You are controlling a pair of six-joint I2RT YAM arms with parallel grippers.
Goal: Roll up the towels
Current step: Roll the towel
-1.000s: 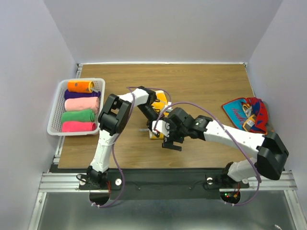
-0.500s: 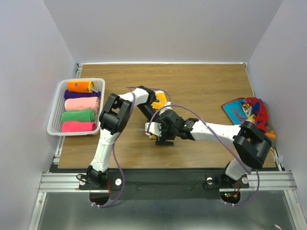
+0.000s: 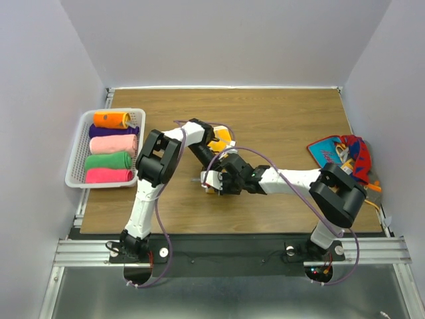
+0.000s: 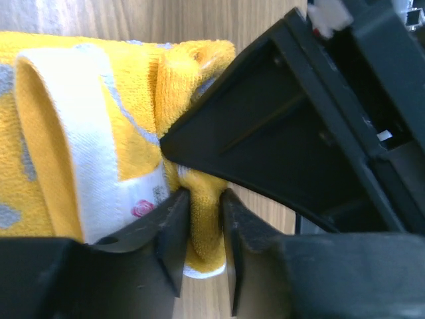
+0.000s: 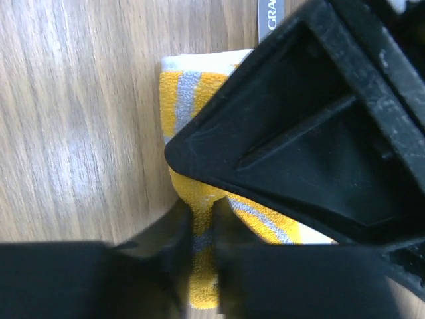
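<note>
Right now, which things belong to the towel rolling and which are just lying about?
Job: yellow towel, held by left pincer and right pincer; five rolled towels; patterned towels.
Lying about: white basket, only holding the rolls.

The yellow towel (image 4: 126, 100) looks to me like looped terry cloth, fuzzy and matt, with a smoother flat-woven white band (image 4: 80, 133) across it. The left gripper (image 4: 204, 199) and right gripper (image 5: 201, 226) both read as matt black plastic, lightly scuffed. The table (image 5: 73, 113) is wood, smooth, with a soft sheen over the grain. At far left the basket (image 3: 74, 163) is white plastic and holds soft cloth rolled towels (image 3: 109, 160). Along the near edge I see a bare metal rail (image 3: 80, 251).
</note>
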